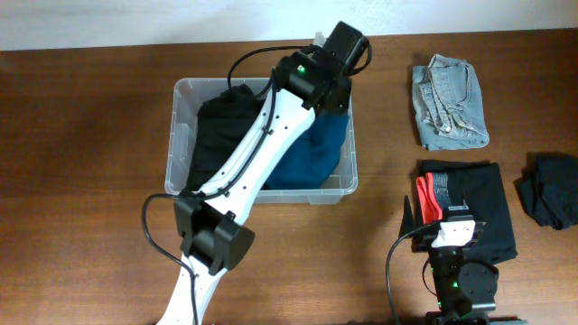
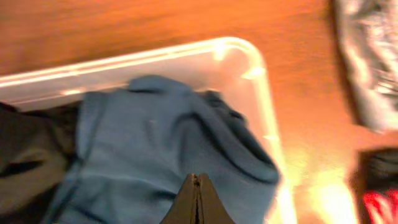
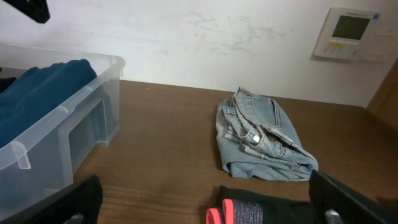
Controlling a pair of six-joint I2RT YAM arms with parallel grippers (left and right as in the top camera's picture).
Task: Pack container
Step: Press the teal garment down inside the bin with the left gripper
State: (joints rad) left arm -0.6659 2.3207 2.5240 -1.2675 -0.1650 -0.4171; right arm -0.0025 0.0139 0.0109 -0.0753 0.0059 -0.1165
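Note:
The clear plastic container (image 1: 181, 94) sits at the table's middle, holding a black garment (image 1: 217, 126) on its left side and a blue garment (image 1: 312, 158) on its right. My left gripper (image 2: 196, 180) hovers over the blue garment (image 2: 155, 143) near the container's right wall (image 2: 264, 93), fingers pressed together with nothing between them. My right gripper (image 3: 205, 208) hovers at the table's front right, fingers (image 3: 84, 196) spread wide and empty, above the edge of a folded black garment with red trim (image 3: 249, 213).
Folded light-blue jeans (image 1: 449, 101) lie at the back right. The black garment with red trim (image 1: 470, 208) lies in front of them, and another dark garment (image 1: 551, 190) sits at the far right edge. A wall stands behind the table.

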